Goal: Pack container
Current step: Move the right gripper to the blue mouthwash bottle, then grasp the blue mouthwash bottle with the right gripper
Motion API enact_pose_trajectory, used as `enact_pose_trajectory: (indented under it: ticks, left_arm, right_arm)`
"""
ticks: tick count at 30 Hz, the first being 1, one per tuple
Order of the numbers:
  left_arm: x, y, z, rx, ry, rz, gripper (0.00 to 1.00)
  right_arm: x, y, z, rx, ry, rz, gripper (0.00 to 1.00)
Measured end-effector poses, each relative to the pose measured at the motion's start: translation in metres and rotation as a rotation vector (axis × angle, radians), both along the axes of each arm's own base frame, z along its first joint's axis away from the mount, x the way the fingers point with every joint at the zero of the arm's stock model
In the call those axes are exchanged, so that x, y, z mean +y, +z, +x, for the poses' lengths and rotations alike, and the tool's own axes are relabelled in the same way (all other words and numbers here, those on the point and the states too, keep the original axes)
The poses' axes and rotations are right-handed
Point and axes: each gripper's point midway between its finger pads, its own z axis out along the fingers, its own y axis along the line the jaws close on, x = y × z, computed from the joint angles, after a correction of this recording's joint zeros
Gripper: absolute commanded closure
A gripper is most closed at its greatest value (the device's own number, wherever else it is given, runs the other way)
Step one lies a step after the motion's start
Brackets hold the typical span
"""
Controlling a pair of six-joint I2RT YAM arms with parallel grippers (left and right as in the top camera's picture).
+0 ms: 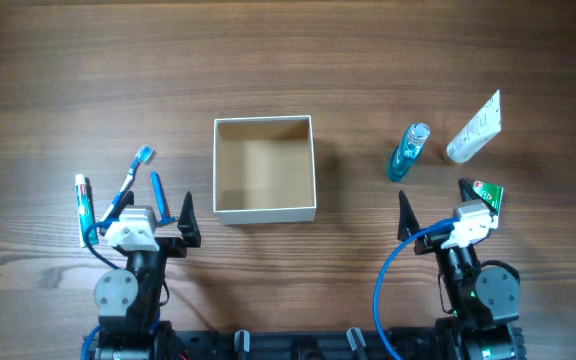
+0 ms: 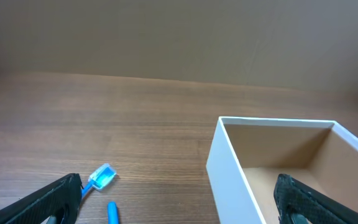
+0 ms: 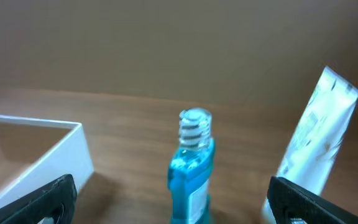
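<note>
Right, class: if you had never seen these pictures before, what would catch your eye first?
The white-walled container sits open and empty in the middle of the wooden table. To its right are a bright blue bottle and a white tube. To its left is a blue toothbrush.

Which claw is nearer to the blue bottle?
Right. The right claw sits just below the blue bottle in the overhead view; the left claw is far across, beyond the container.
</note>
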Motion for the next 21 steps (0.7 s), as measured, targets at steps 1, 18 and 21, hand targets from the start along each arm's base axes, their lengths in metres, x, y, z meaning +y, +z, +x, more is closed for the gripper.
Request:
enact_pose_trajectory:
  ticks: [1, 18, 21]
  left_arm:
    - [0.000, 0.000, 0.000, 0.003, 0.000, -0.026, 0.00]
    - [0.000, 0.049, 0.047, 0.690, 0.066, -0.106, 0.00]
    - [-0.008, 0.040, 0.057, 0.743, 0.029, -0.124, 0.00]
  right_arm:
    - [0.001, -0.003, 0.000, 0.018, 0.005, 0.038, 0.00]
    - [0.019, 0.086, 0.073, 0.682, -0.023, 0.097, 0.00]
    - [0.024, 0.077, 0.087, 0.731, -0.010, 0.091, 0.00]
